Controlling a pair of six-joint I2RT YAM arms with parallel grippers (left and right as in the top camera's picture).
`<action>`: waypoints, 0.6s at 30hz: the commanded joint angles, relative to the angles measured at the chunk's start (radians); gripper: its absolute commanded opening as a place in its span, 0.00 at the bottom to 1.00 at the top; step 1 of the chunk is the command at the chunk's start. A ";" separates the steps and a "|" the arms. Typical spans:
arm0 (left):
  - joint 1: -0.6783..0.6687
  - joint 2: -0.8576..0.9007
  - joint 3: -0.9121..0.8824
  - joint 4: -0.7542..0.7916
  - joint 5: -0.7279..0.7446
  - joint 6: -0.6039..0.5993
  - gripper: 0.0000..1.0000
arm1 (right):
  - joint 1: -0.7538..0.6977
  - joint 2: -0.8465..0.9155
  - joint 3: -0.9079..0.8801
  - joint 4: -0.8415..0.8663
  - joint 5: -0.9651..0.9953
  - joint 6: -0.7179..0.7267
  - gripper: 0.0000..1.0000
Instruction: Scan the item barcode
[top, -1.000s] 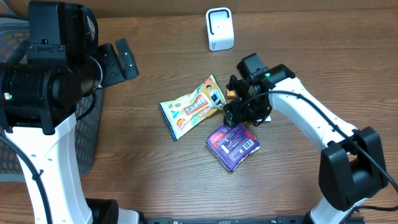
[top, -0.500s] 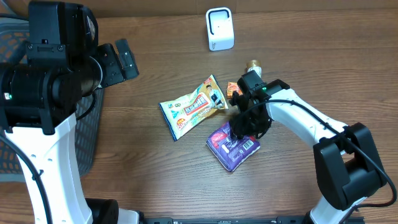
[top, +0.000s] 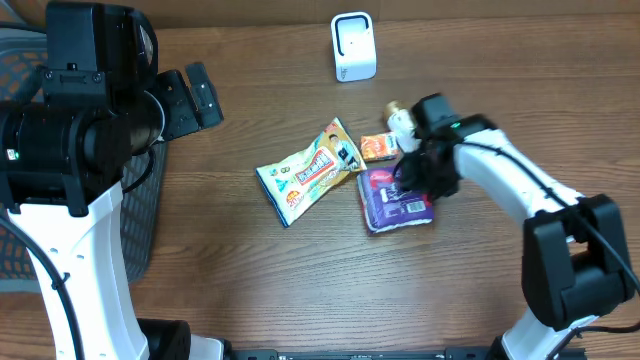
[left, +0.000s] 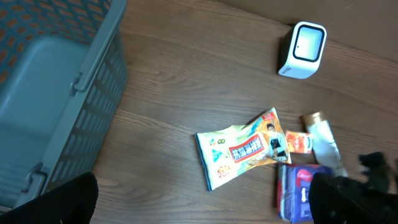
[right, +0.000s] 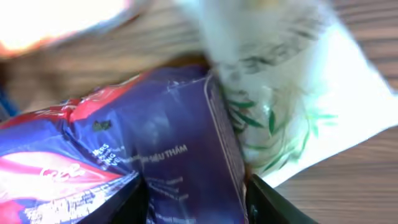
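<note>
Where the basket stands: the grey mesh basket (left: 93, 106) is at the left edge of the desk (top: 250, 280), under the left arm.
Basket content: only mesh floor and walls show in the left wrist view; the rest is cut off by the picture edge.
Task's thing: a purple packet (top: 395, 200) lying on the desk right of centre, well apart from the white scanner (top: 353, 47) at the far edge.
Look of the packet: deep purple wrapping with a red-pink zone at one end and small white print. Its upper face carries white printed patches (top: 410, 207), and one of them is a barcode with visible bars.
Neighbours: a small orange packet (top: 378, 147) is just beside its far end. A white tube with a gold cap (top: 403, 120) lies beyond that, and a yellow-green snack bag (top: 310, 172) is at its left.
Right fingers (right: 130, 208): opening around the purple packet. In the blurred right wrist view, the packet's edge fills the gap between both dark fingers.
Background of that view: a white wrapping with green leaf print (right: 280, 93) is right behind the packet.
Left fingers (left: 62, 202): released and spread wide, high above the desk near the basket, with nothing between them.
</note>
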 joint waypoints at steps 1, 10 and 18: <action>0.001 0.002 0.002 0.001 -0.013 0.009 1.00 | -0.051 0.005 0.114 -0.053 0.033 0.039 0.51; 0.001 0.002 0.002 0.001 -0.013 0.009 1.00 | -0.077 0.005 0.253 -0.220 0.022 -0.033 0.75; 0.001 0.002 0.002 0.001 -0.013 0.009 1.00 | -0.108 0.006 0.233 -0.302 0.021 -0.153 1.00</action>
